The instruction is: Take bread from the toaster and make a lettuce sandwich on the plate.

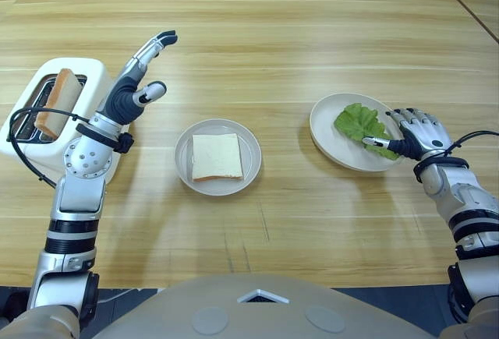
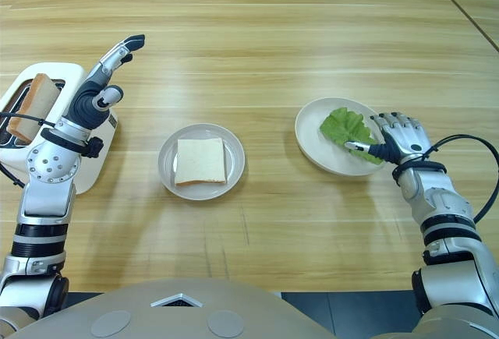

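A wooden table (image 1: pixel 312 35) carries everything. At its left edge stands a white toaster (image 1: pixel 92 68), and one browned slice of toast (image 1: pixel 56 104) sticks up out of the slot, tilted a little and well clear of the top. Just beside the toaster, on the side toward the table's middle, the left hand (image 1: pixel 132 86) is raised above the tabletop. Its fingers are stretched out and spread, pointing toward the far edge, and it has hold of nothing. It is near the toast but does not touch it.

Near the middle of the table, closer to the near edge, sits a round pale plate (image 1: pixel 251 169). A single square slice of white bread (image 1: pixel 217 156) lies flat in it, with nothing on top.

Toward the right edge is a second plate (image 1: pixel 327 140), round and pale, well apart from the first. A green lettuce leaf (image 1: pixel 357 121) lies in its right half, reaching to the rim on that side. The right hand (image 1: pixel 421 132) rests over that plate's right rim with its back turned up and meets the right edge of the leaf. The leaf lies flat on the plate, and the hand has not closed on it but only touches it.
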Robot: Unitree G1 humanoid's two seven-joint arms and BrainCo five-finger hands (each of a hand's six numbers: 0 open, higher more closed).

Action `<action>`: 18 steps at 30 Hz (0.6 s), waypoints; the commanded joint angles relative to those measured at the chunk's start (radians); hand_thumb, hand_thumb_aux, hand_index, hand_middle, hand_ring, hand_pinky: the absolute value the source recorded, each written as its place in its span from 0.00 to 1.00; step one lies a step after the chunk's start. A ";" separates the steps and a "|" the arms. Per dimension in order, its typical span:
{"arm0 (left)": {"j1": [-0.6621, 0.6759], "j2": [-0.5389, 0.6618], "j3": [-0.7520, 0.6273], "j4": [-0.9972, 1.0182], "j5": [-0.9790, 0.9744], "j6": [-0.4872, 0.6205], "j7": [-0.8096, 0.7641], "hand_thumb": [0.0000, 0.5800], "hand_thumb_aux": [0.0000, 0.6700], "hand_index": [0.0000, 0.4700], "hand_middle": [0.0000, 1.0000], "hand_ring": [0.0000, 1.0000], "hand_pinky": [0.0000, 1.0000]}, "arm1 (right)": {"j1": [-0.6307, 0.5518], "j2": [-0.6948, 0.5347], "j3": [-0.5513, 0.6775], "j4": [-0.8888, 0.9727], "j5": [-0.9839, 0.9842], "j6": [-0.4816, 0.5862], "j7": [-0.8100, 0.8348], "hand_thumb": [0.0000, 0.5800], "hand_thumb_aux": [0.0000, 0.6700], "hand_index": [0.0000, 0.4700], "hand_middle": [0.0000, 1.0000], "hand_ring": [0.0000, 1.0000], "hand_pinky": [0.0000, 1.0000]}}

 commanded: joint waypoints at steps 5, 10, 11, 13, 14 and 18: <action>-0.001 0.006 -0.012 0.016 0.017 -0.007 -0.005 0.00 0.00 0.00 0.00 0.00 0.00 | -0.021 -0.012 0.029 0.027 0.003 -0.032 0.017 0.23 0.12 0.12 0.00 0.00 0.00; 0.000 0.007 -0.012 0.018 0.017 -0.006 -0.004 0.00 0.00 0.00 0.00 0.00 0.00 | -0.018 -0.012 0.036 0.026 0.009 -0.045 0.029 1.00 1.00 1.00 0.00 0.00 0.00; 0.000 0.007 -0.012 0.019 0.018 -0.006 -0.004 0.00 0.00 0.00 0.00 0.00 0.00 | -0.018 -0.012 0.037 0.026 0.010 -0.048 0.030 1.00 1.00 1.00 0.00 0.00 0.00; 0.000 0.007 -0.012 0.020 0.018 -0.007 -0.004 0.00 0.00 0.00 0.00 0.00 0.00 | -0.018 -0.012 0.038 0.027 0.012 -0.052 0.032 1.00 1.00 1.00 0.00 0.00 0.00; 0.000 0.007 -0.012 0.021 0.018 -0.007 -0.004 0.00 0.00 0.00 0.00 0.00 0.00 | -0.017 -0.013 0.037 0.027 0.014 -0.053 0.033 1.00 1.00 1.00 0.00 0.00 0.00; 0.000 0.007 -0.011 0.026 0.017 -0.008 -0.003 0.00 0.00 0.00 0.00 0.00 0.00 | -0.013 -0.014 0.035 0.021 0.017 -0.059 0.025 1.00 1.00 1.00 0.00 0.00 0.00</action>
